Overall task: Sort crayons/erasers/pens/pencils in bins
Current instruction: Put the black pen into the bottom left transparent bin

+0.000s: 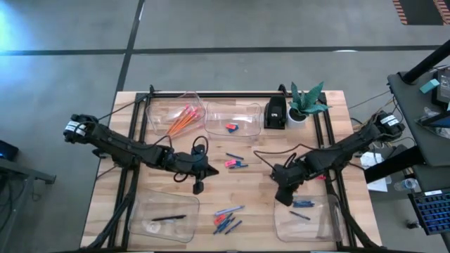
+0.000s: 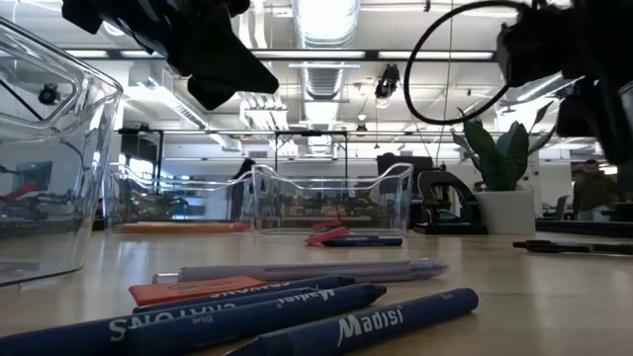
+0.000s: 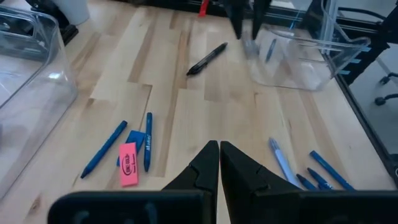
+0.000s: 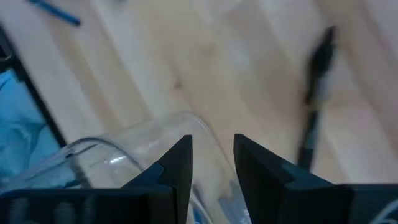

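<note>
A light wooden tabletop (image 1: 246, 179) on grey concrete floor (image 1: 211, 28): left gripper (image 1: 199, 187) pinched together mid-table, right gripper (image 1: 285, 198), fingers apart and empty, over the near-right bin (image 1: 304, 226)

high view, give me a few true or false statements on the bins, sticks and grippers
1. The long orange pencils lie in the far-left clear plastic bin. True.
2. The left gripper holds a blue crayon. False: its fingers are shut on nothing.
3. A pink-red eraser block lies in the far-middle clear bin. True.
4. The right gripper is over the pencil bin. False: it is open at the rim of the near-right clear bin.
5. The near-left clear bin holds a slim black pen. True.
</note>
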